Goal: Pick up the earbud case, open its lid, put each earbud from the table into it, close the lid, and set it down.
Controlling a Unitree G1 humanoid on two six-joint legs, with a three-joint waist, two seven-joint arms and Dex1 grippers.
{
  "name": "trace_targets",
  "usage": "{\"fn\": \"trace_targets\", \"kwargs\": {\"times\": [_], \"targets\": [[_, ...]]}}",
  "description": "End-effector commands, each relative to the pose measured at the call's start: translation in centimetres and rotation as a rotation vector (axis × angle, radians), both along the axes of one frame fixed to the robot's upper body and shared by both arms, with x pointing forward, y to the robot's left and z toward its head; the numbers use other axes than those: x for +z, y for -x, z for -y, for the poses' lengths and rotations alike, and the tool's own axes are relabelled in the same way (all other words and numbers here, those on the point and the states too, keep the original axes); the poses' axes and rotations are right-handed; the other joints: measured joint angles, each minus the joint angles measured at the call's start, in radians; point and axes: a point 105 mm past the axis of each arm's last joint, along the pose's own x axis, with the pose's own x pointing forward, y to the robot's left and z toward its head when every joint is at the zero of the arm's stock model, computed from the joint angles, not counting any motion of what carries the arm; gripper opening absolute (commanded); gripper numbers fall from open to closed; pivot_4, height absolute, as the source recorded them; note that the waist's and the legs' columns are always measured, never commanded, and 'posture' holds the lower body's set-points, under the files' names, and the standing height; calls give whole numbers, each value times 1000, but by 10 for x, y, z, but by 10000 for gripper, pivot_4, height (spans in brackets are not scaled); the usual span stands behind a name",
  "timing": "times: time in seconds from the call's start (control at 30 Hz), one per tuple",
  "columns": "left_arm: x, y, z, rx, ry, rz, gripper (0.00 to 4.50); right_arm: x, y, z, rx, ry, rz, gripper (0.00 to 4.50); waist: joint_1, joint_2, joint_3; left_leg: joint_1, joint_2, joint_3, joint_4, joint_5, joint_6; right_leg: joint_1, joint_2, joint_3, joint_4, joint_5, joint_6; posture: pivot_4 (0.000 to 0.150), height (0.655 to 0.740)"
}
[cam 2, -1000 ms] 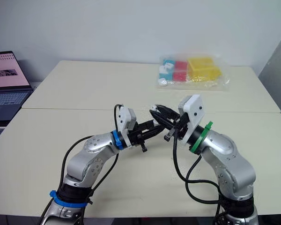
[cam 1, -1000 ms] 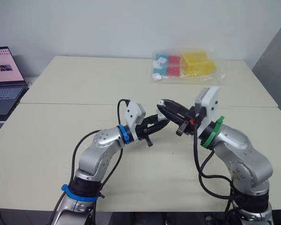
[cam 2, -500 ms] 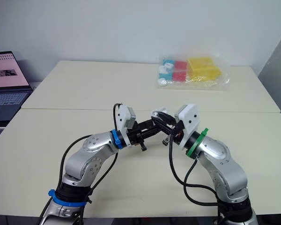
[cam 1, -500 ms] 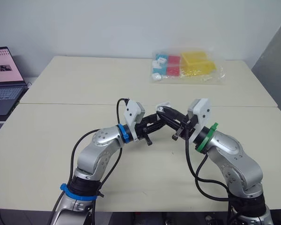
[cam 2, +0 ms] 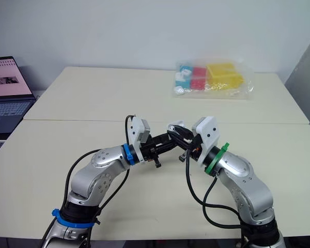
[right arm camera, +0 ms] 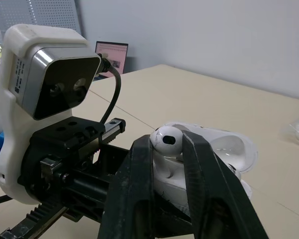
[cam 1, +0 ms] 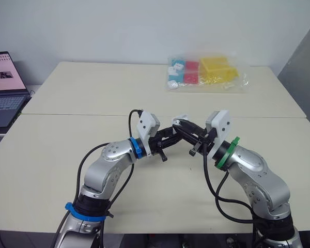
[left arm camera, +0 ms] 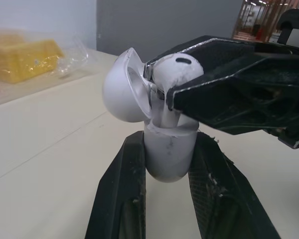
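1. White earbud case [left arm camera: 168, 158] clamped in left gripper [left arm camera: 168, 140], lid [left arm camera: 120, 92] flipped open, held aloft over the table's [cam 1: 67, 103] middle, toward the near edge.
2. Right gripper [right arm camera: 167, 142] pinched on earbud [left arm camera: 177, 73], stem [left arm camera: 165, 115] just inside the case.
3. Hold the case dead steady.
4. Push straight down along the stem; release only once seated, clear of the lid.

The earbud case [left arm camera: 168, 152] and earbud [left arm camera: 178, 69] are smooth glossy white plastic; the table [left arm camera: 50, 149] is matt.
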Motion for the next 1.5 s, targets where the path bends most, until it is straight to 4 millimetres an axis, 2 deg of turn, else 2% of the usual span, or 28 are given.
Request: {"fn": "trace_targets", "kwargs": {"times": [0.03, 0.2, 0.8, 0.97, 1.1, 1.23, 1.27, 1.33, 1.4, 1.5], "targets": [[25, 8, 3, -29, 36, 112, 7854, -1, 3, -1, 2, 25, 6, 19652, 0, 0, 0, 0, 0, 0, 0, 0, 0, 0, 0, 0, 0, 0, 0, 1500, 7378], [22, 9, 3, -30, 27, 114, 7854, 6, 2, 1, -20, 57, 59, 37175, 0, 0, 0, 0, 0, 0, 0, 0, 0, 0, 0, 0, 0, 0, 0, 1500, 7378], [14, 8, 0, -18, 21, 104, 7854, 32, 15, 14, 6, 84, 111, 37427, 1, 0, 0, -1, 0, 0, 0, 0, 0, -1, 0, 0, -1, 0, 0, 1500, 7378], [10, 9, -1, -24, 11, 102, 7854, 52, 22, 25, 50, 92, 115, 37427, 1, 0, 0, -3, 0, 0, 0, 0, 0, -1, 0, 0, -2, 0, 0, 1500, 7378], [3, 18, 3, -96, -58, 153, 7854, 69, 9, 43, 72, 186, 115, 37427, 2, 0, 0, -3, -1, 1, 0, 0, 0, -2, -1, 0, -2, 0, 0, 1500, 7378], [0, 25, 6, -152, -92, 197, 7854, 68, -14, 57, 73, 333, 74, 28601, 2, 0, 0, -5, 0, 1, -1, 0, 0, -4, 0, 0, -2, 0, 0, 1500, 7378], [0, 27, 7, -168, -98, 206, 7854, 64, -20, 58, 98, 371, 38, 23515, 1, 0, 0, -5, 0, 1, -1, 0, 0, -4, 0, 0, -3, 0, 0, 1500, 7378], [-1, 30, 9, -188, -106, 219, 7854, 56, -26, 58, 153, 421, -25, 17354, 0, 0, 0, -6, 0, 2, -1, 0, 0, -6, 0, 1, -2, 0, 0, 1500, 7378], [-2, 32, 10, -195, -104, 221, 7854, 46, -30, 52, 230, 451, -97, 9244, -1, 0, 0, -9, 0, 2, -1, 0, 0, -9, 0, 1, -2, 0, 0, 1500, 7378], [-4, 34, 11, -205, -105, 221, 7854, 39, -33, 45, 294, 455, -154, 279, -1, 0, 0, -10, 0, 1, -1, 0, 0, -10, 1, 1, -2, 0, -1, 1500, 7378]]}}
